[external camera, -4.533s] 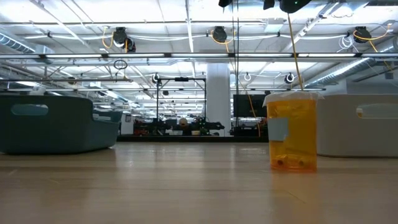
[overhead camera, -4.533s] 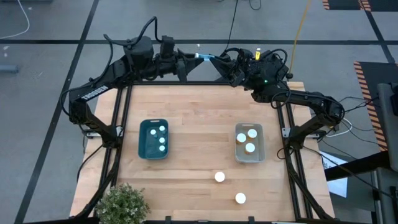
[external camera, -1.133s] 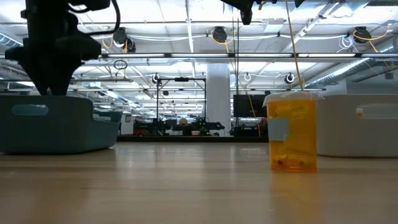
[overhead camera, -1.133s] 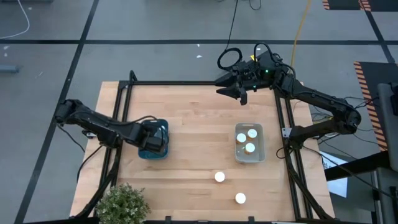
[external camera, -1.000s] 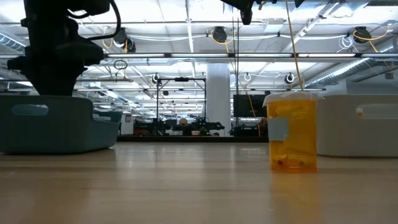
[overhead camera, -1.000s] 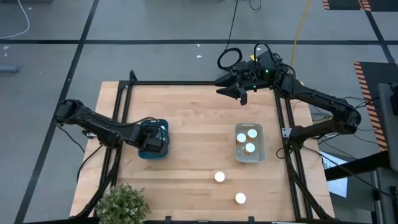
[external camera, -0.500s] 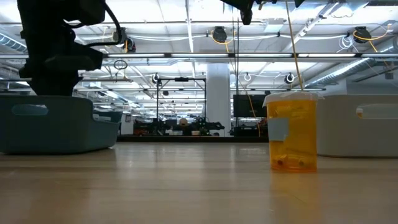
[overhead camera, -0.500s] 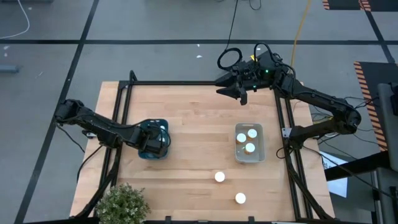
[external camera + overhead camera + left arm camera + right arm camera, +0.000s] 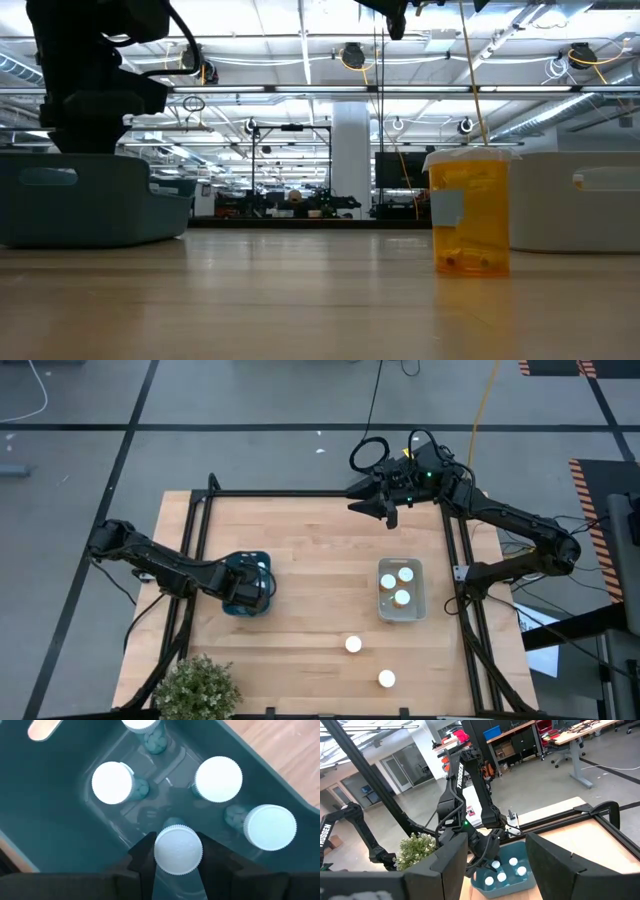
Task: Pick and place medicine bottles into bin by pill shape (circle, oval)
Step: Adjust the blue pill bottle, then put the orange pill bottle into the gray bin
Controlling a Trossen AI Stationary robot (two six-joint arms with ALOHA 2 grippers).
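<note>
My left gripper (image 9: 243,588) hangs in the teal bin (image 9: 232,604) at the table's left, shut on a white-capped medicine bottle (image 9: 178,850). Several more capped bottles (image 9: 112,782) stand on the bin's floor around it. Two bottles (image 9: 353,645) (image 9: 386,679) stand on the bare wood near the front edge; one shows amber (image 9: 469,212) in the low view. Three bottles (image 9: 402,597) stand in the pale bin (image 9: 416,610) on the right. My right gripper (image 9: 497,870) waits open above the table's far edge, nothing between its fingers. My left gripper pinches the bottle's body just under its cap (image 9: 176,876) between the two fingers (image 9: 144,856), one on each side. The fingers come from above, pointing down into the bin. The bottle is upright; whether its base rests on the bin's floor I cannot tell.
A potted plant (image 9: 195,685) stands at the near left corner. Black frame rails (image 9: 190,540) run along the table's left, right and far sides. Bare wood (image 9: 315,580) lies between the two bins.
My left gripper has come down from high above the table's far side into the teal bin.
</note>
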